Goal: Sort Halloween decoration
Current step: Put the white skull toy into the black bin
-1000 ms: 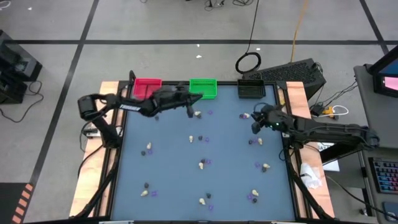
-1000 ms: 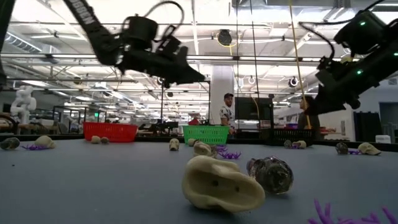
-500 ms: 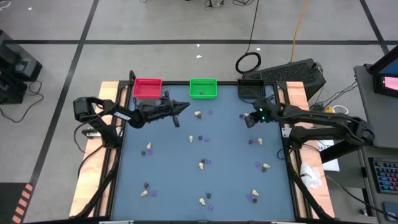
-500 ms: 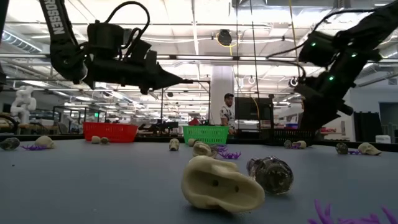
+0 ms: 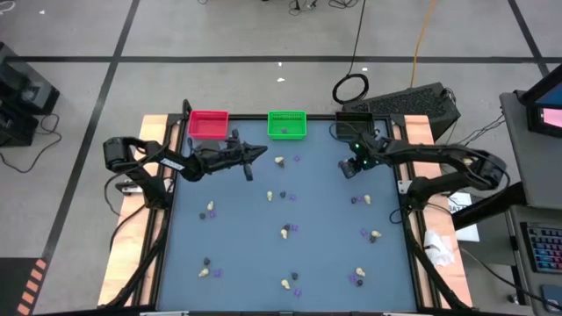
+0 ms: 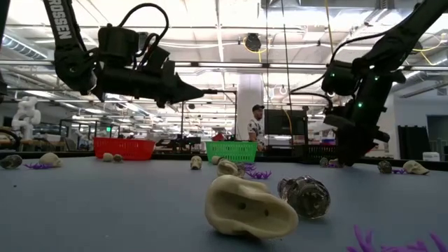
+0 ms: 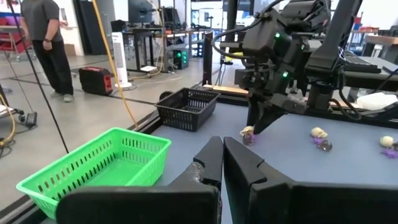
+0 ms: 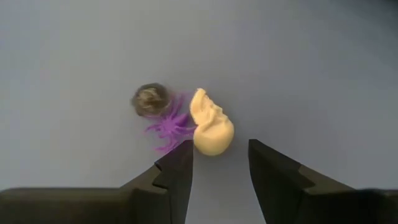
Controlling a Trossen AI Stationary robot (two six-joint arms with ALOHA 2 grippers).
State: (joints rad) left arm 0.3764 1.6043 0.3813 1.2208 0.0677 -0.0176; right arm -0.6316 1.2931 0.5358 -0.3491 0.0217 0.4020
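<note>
Cream, dark and purple trinkets lie scattered over the blue table (image 5: 237,237). One cluster of all three kinds lies near the far right: a cream lump (image 8: 211,130), a purple bit (image 8: 169,127) and a dark lump (image 8: 149,99). My right gripper (image 8: 217,163) hangs open just above this cluster (image 5: 344,163), pointing down, and touches nothing. My left gripper (image 5: 261,154) is shut and empty. It is held level in the air, between the red bin (image 5: 208,123) and the green bin (image 5: 286,124).
Red, green and black bins (image 5: 354,125) stand in a row along the far edge. A large cream lump (image 6: 248,206) and a dark one (image 6: 304,196) lie close to the low camera. People stand in the room beyond the table (image 6: 257,126).
My left gripper drew back from beside the green bin toward the table's left, then held still. My right gripper moved toward the far edge, tipped until it pointed down, and sank over the cluster of three trinkets.
</note>
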